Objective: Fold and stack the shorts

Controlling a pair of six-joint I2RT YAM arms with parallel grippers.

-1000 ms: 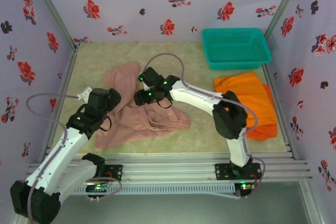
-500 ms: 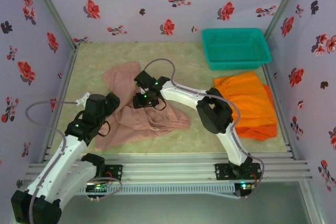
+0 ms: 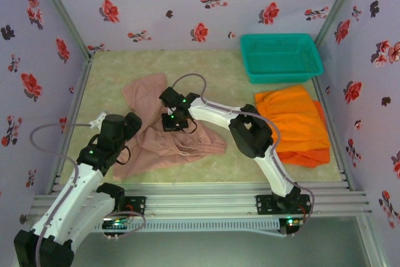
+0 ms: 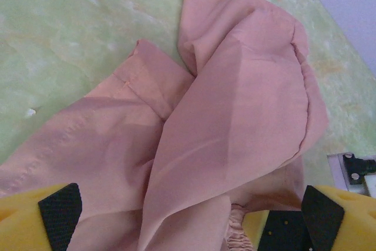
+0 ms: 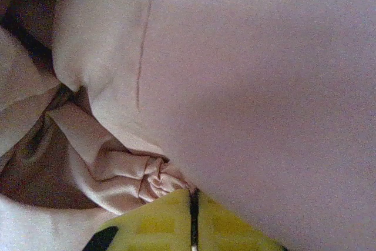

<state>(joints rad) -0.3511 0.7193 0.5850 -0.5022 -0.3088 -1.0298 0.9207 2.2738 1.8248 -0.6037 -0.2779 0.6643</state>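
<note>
The pink shorts (image 3: 153,149) are seen crumpled at the middle-left of the table (image 3: 112,73), well apart from the orange shorts (image 3: 294,123), which are laid folded in a pile at the right, just in front of the basket (image 3: 281,37). The right gripper (image 5: 192,204) is pressed together on a bunched fold by the gathered waistband, a hold judged to be meant for drawing the cloth flat. The left gripper (image 4: 188,210) is held spread wide over the near leg with nothing pinched, presumably so that a second edge can be taken.
</note>
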